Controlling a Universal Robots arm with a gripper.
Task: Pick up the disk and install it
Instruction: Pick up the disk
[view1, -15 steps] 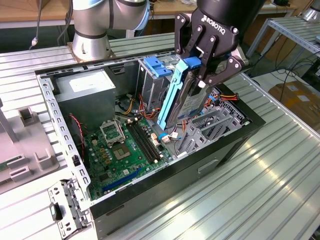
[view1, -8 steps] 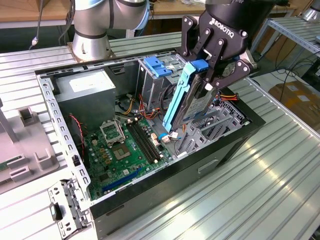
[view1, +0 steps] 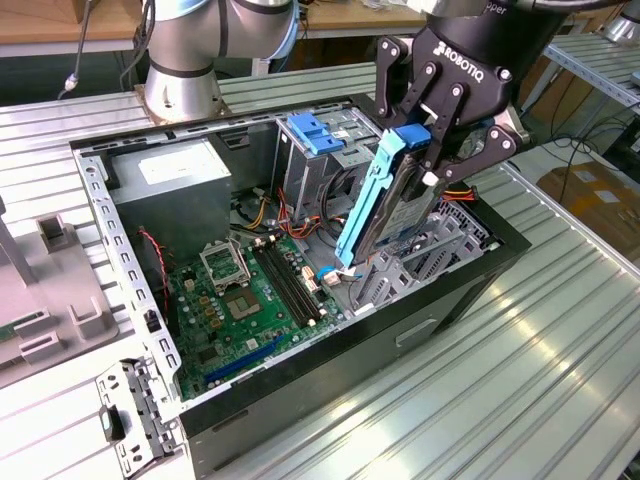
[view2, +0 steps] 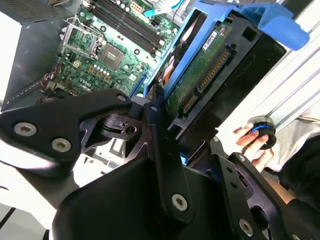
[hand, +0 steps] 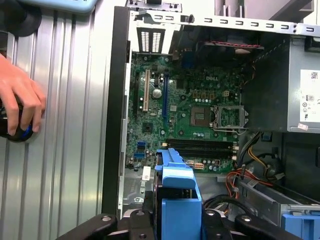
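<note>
The disk is a black drive in bright blue caddy rails with a blue tab at its upper end. It hangs tilted and on edge over the open computer case, its lower end down by the metal drive cage at the exterior view's right. My black gripper is shut on the disk's upper end. In the second wrist view the disk shows its green circuit board and connector between my fingers. In the first wrist view the blue caddy sits between my fingers above the motherboard.
Inside the case are the grey power supply with a white label, a pale-blue ribbed clip on the upper bay, and loose cables. A person's hand rests on a black-and-blue knob on the ribbed aluminium table. A grey fixture stands left.
</note>
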